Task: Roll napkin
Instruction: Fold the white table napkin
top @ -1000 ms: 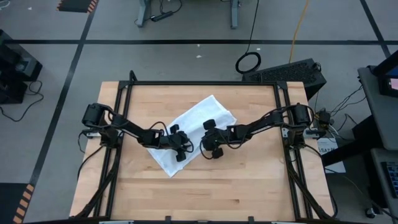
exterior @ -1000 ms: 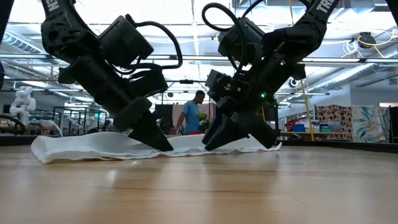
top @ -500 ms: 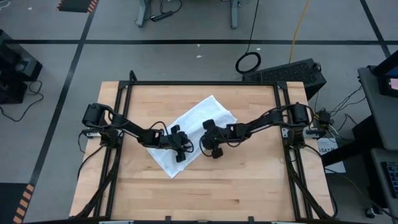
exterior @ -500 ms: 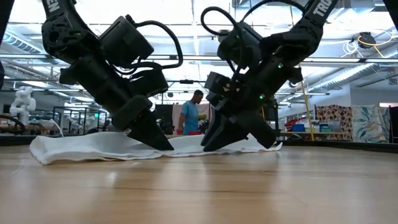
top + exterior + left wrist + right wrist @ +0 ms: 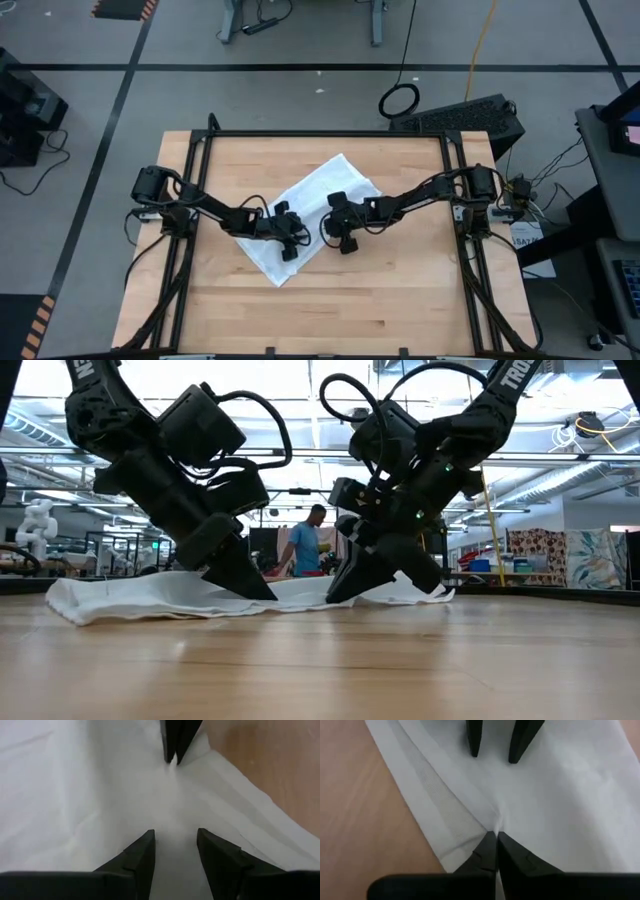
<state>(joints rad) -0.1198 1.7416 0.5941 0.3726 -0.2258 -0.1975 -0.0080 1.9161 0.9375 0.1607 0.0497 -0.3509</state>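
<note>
- On the wooden surface [image 5: 400, 290], near its middle: white napkin [image 5: 318, 200], spread flat and set on the slant, nowhere rolled yet.
- Long axis of napkin: diagonal, from the end nearest the left arm's side and the front edge up to the far end toward the right arm's side; seen from table height, lying low with only slight ripples [image 5: 150, 598].
- At the napkin's long front-facing edge, toward the right arm's side: right gripper [image 5: 496, 851], jaws pressed fully together on a small pinch of cloth, tiny creases running out from the tips.
- Further in on the napkin, opposite the right gripper: left gripper [image 5: 175, 851], tips down at the cloth, jaws partly apart with bare cloth between them, nothing held.
- Same two grippers from above: left gripper [image 5: 289, 236] over the napkin's lower half, right gripper [image 5: 337, 228] at the napkin's edge, close together, tips facing each other.
- Step in hand, as a judgement: taking hold of the edge to start the roll; hold looks just made on one side only, roll itself not begun.
- Next move, as a judgement: likely closing the left jaws on cloth too, then lifting the pinched edge and turning it over toward the napkin's middle, both grips moving together so the roll starts straight.
- Risk, as a judgement: thin cloth slipping from so small a pinch, or only the top layer coming up.
</note>
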